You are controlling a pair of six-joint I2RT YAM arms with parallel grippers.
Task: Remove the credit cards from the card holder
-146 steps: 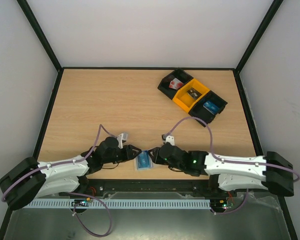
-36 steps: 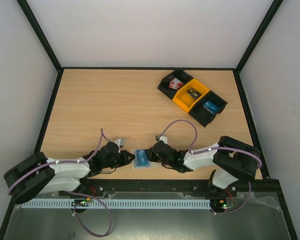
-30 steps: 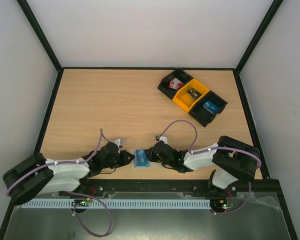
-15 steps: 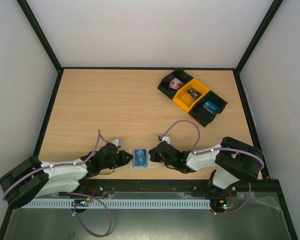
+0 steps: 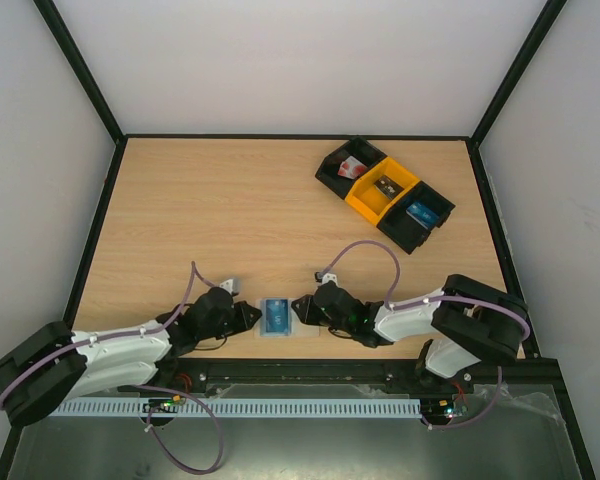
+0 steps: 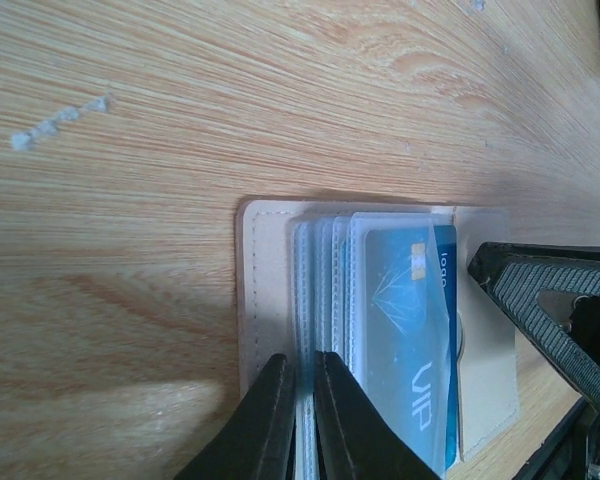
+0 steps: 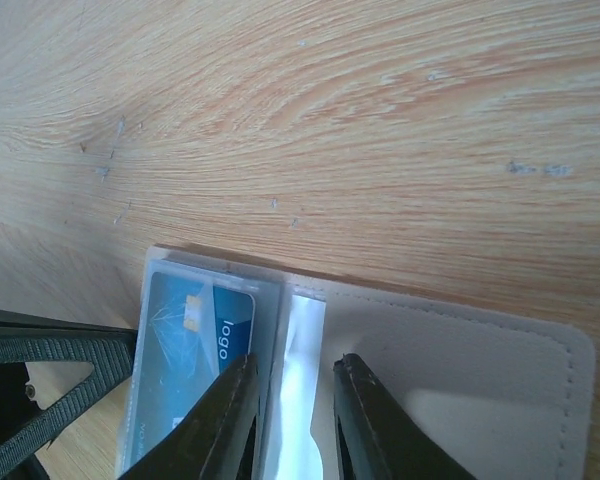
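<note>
Left gripper [image 6: 303,362] is pinching the edge of the clear pockets of the card holder [image 6: 270,290], its fingers pressed almost together on them, and so is pinning the open holder flat on the table [image 5: 230,220] near its front edge, between the two arms. Right gripper [image 7: 295,365] is reaching in from the opposite side with its fingers narrowly parted, straddling a glossy pocket edge and gripping nothing. One blue credit card [image 7: 185,350] is showing, sitting inside a pocket just beside those fingers, to their left in the right wrist view. Its long axis is running roughly front to back, across the line between the two arms. By my reading the right gripper is the one placed to draw it out, but its fingers are sitting off the card, so they would need to shift sideways onto its edge before closing. Which end of the pocket is open I cannot tell. Black and yellow bins [image 5: 385,193] are standing joined side by side at the far right.
</note>
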